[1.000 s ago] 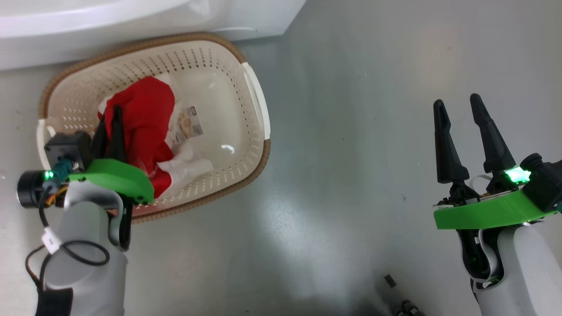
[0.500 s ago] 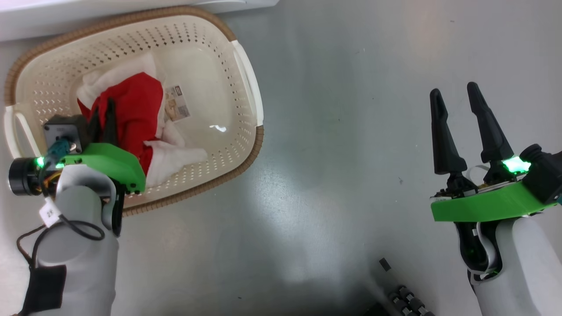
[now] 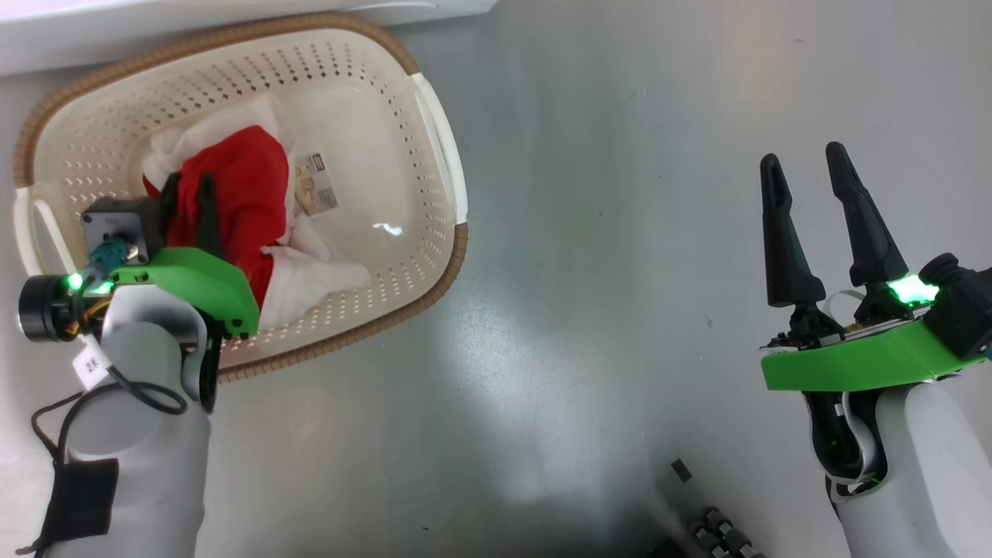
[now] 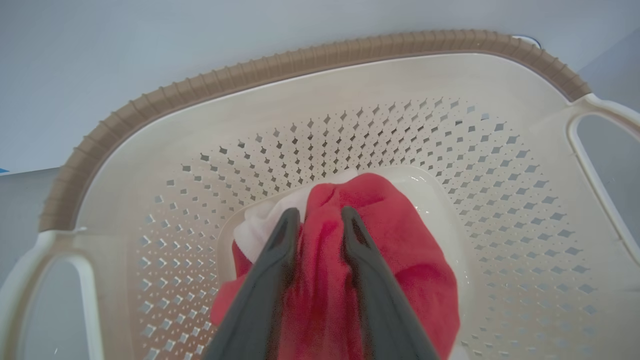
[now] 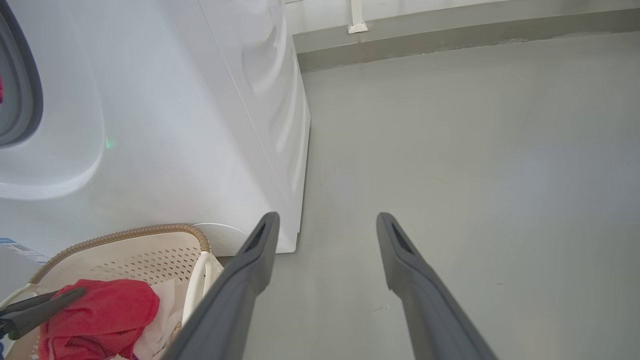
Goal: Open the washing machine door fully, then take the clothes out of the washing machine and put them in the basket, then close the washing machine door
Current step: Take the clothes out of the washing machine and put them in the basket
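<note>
Left gripper [image 4: 319, 215] is inside the basket [image 3: 422, 248], low over its floor. Its jaws are about half open and opening, letting go of the clothes [image 3: 248, 186], and red fabric fills the gap between the fingers. The clothes are a red heap with white panels. They lie in the left half of the basket, resting on its bottom and touching the near wall. A paper label [image 3: 316, 184] lies on the basket floor just beside the heap, partly covered by white cloth. The left forearm and its green wrist plate [image 3: 194, 287] cover the near rim and the lower part of the heap in the head view.

The basket stands on the grey floor [image 3: 620, 232], with its far rim close against the front of the machine [image 5: 175, 125]. In the right wrist view, part of the grey seal [image 5: 20, 100] shows at the left edge, and a blue sticker [image 5: 15, 247] sits low on the front panel.

Right gripper [image 3: 803, 159] hangs over bare floor, well apart from the basket. Its jaws are spread wide with nothing between them. Small dark parts [image 3: 717, 535] lie on the floor near the bottom edge, too small to identify.
</note>
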